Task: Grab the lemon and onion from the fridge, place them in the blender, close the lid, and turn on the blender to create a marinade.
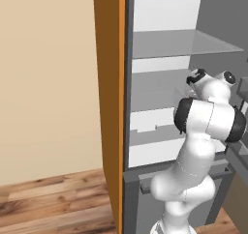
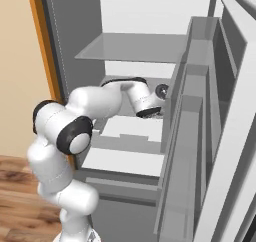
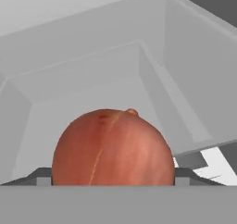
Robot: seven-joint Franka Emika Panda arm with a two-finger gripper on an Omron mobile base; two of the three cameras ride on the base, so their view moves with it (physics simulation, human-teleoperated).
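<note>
1. Flat, even rendered light throughout; no glare and no hard cast shadows.
2. The fridge [image 1: 164,107] interior shades softly from white back panels to darker grey side walls.
3. The onion [image 3: 111,146] looks slightly soft, close to the lens.

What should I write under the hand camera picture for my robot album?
The robot's claw holds a reddish-brown onion in front of a grey fridge compartment.
</note>
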